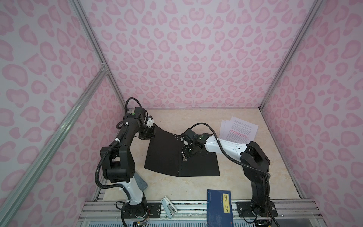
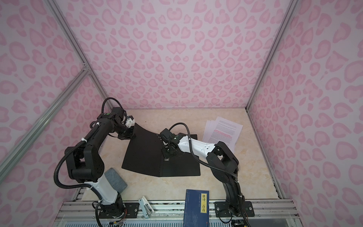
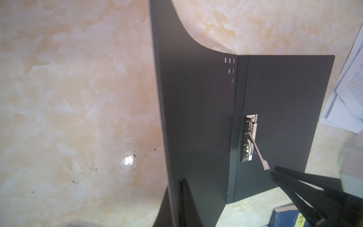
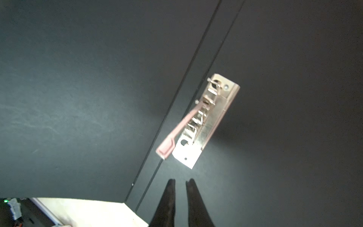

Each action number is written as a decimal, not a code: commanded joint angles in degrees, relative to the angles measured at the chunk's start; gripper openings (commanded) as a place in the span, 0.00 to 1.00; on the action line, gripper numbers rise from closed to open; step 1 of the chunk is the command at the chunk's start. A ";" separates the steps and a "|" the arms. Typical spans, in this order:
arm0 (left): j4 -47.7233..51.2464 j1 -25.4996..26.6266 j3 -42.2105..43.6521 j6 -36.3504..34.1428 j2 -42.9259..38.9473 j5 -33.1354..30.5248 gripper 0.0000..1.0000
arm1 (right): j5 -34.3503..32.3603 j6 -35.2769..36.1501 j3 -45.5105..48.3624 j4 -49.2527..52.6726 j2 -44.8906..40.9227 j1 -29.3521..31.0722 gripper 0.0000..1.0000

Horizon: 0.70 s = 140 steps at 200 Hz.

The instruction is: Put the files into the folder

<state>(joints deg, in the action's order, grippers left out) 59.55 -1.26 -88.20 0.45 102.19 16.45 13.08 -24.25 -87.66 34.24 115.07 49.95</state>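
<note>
Left gripper clenches the raised folder cover at 10 o'clock. Right gripper, slightly parted and empty, hovers beside the clip.

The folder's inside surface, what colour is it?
The folder is plain black inside, best seen in the left wrist view.

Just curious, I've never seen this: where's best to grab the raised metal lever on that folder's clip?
Likely the flared free tip of the lever, which juts clear of the clip. Come from above on the near-edge side of the folder, where the right gripper hovers, jaws either side of the blade.
</note>
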 commanded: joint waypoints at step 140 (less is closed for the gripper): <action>-0.04 -1.29 1.63 -2.38 0.38 -0.19 0.03 | 11.17 8.34 -18.78 3.80 14.56 -6.34 0.16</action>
<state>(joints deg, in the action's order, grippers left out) 59.05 -2.63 -87.09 -0.64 102.19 19.27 23.27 -18.20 -103.57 35.20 127.37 45.41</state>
